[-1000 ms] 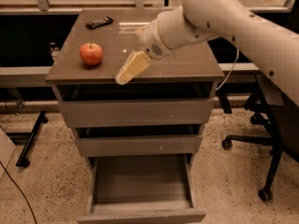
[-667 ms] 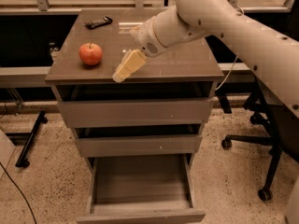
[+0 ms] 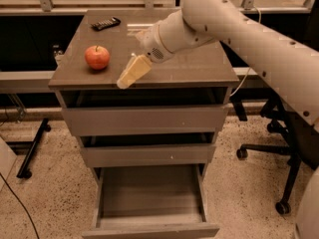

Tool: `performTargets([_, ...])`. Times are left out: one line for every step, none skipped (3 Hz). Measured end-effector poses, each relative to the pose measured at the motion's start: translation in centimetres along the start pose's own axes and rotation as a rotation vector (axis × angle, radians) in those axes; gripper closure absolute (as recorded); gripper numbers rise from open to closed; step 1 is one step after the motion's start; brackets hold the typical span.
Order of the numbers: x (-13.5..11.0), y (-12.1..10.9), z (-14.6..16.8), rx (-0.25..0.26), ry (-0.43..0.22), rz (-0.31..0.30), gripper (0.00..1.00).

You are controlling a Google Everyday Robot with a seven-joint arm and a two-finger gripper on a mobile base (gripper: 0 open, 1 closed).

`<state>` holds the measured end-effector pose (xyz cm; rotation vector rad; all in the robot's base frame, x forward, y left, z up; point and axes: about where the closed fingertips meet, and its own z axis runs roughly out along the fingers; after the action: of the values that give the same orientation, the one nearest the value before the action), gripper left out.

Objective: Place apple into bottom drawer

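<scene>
From my seat I see the apple (image 3: 97, 57) sitting upright on the cabinet top (image 3: 199, 68), toward its 9 o'clock side, stem up, with nothing touching it; the gripper (image 3: 124, 81) hangs over the front edge of that top, near the apple and at about 4 o'clock from it, with a clear gap between the two; it points down toward 7 o'clock. I see the gripper only as a single tan wedge, so I cannot tell whether it is spread or pressed together; nothing is held in it. The white arm (image 3: 239, 29) reaches in from 3 o'clock, crossing above the right half of the top.

The bottom drawer (image 3: 149, 195) stands pulled well out at 6 o'clock in my view; its grey floor is bare and its front panel sits at the lower edge of the picture. The middle drawer (image 3: 149, 155) and top drawer (image 3: 147, 119) above it are pushed much further in.

A small black object (image 3: 105, 23) lies at the back of the top, at 12 o'clock from the apple and well apart from it; an office chair (image 3: 284, 153) stands on the speckled floor at 3 o'clock of the cabinet.
</scene>
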<state>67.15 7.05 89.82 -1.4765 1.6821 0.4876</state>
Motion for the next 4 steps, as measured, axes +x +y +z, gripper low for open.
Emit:
performTargets([0.1,-0.8,2.6,0.006,-0.002,0.012,0.0])
performTargets([-0.1,-1.8,5.2,0.023,-0.027,0.03,0.0])
performTargets([-1.2,-3.5,8.0,0.038,-0.085,0.035,0.0])
performTargets([-2.1,-4.8,9.5,0.044,-0.132,0.039,0.0])
